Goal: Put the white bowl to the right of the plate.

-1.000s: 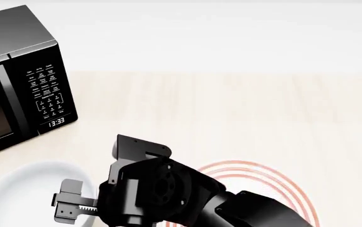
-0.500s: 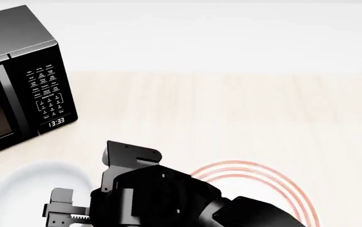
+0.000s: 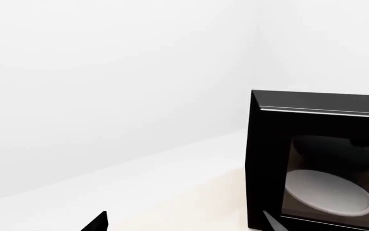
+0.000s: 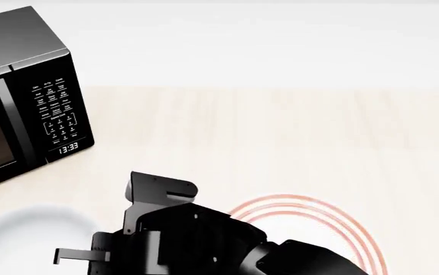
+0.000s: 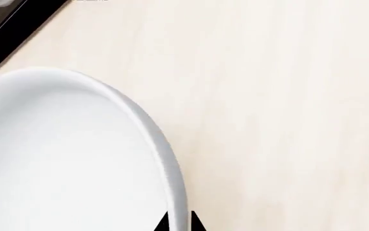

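The white bowl (image 4: 28,235) sits at the near left of the table, partly cut off by the head view's edge. My right arm reaches across the red-ringed plate (image 4: 342,220) and hides its left part. My right gripper (image 4: 70,255) is at the bowl's right rim. In the right wrist view the bowl (image 5: 62,154) fills the left part of the frame, and my right gripper (image 5: 178,222) has one fingertip on each side of its rim, shut on it. My left gripper (image 3: 184,224) is open and empty, facing the microwave; it is out of the head view.
A black microwave (image 4: 28,86) stands at the far left of the light wooden table (image 4: 281,132), close behind the bowl. In the left wrist view the microwave (image 3: 268,159) shows a pale dish (image 3: 329,192) behind its door. A white wall rises behind the table.
My right gripper has turned and closed on the bowl's right rim. The bowl now looks blurred and sits lower in the head view than before.
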`<state>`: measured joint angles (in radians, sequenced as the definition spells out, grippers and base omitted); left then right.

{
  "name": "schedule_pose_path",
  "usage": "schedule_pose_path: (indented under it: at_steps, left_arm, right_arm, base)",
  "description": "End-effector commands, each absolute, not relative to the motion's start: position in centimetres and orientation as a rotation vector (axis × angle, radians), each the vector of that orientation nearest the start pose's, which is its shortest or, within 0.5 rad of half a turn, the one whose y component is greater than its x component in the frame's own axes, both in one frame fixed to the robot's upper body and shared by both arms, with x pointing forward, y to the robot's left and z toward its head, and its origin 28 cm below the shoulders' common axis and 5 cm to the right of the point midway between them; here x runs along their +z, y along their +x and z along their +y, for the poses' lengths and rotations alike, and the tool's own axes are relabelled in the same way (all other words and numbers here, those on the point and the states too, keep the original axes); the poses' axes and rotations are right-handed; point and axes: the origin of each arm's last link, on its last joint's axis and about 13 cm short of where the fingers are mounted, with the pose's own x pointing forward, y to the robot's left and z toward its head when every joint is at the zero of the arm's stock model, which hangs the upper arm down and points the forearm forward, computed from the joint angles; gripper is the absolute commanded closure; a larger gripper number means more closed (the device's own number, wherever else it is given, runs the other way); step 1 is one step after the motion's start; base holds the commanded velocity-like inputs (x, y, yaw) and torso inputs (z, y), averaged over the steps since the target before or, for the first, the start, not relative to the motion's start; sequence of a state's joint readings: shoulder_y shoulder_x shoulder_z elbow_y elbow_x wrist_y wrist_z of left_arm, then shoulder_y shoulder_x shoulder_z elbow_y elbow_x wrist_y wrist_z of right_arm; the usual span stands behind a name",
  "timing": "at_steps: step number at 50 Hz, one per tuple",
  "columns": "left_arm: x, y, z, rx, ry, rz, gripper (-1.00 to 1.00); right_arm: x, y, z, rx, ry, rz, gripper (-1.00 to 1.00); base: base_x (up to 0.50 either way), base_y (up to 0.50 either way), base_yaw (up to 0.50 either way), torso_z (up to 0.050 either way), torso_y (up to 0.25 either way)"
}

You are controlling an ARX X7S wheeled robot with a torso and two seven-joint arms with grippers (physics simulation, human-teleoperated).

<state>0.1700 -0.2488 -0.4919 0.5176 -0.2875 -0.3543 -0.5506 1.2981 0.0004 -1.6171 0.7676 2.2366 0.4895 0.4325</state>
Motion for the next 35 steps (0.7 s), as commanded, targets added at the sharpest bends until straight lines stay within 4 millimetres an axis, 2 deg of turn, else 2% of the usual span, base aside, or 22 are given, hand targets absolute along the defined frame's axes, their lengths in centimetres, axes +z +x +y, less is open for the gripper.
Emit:
schedule_pose_path:
  at_steps: [1, 8, 20, 35]
  left_arm:
    - [9.8, 15.2, 33.1, 0.881, 0.029, -0.117, -1.00]
    - [9.8, 15.2, 33.1, 0.880, 0.029, -0.119, -1.00]
    - [9.8, 15.2, 32.9, 0.877, 0.032, -0.116, -1.00]
    - [9.8, 15.3, 32.9, 0.875, 0.032, -0.115, -1.00]
  right_arm:
    - [14.7, 32.7, 5.5, 0.480, 0.303, 1.008, 1.00]
    - [15.8, 32.9, 5.8, 0.468, 0.293, 0.977, 1.00]
    - [20.1, 32.6, 7.0, 0.420, 0.271, 0.933, 1.00]
    - [24.9, 30.2, 5.6, 0.433, 0.260, 0.822, 1.00]
  base:
    - [0.00, 0.00, 0.00, 0.000, 0.000]
    - [0.00, 0.00, 0.00, 0.000, 0.001]
    - [0.00, 0.00, 0.00, 0.000, 0.000]
    - [0.00, 0.00, 0.00, 0.000, 0.000]
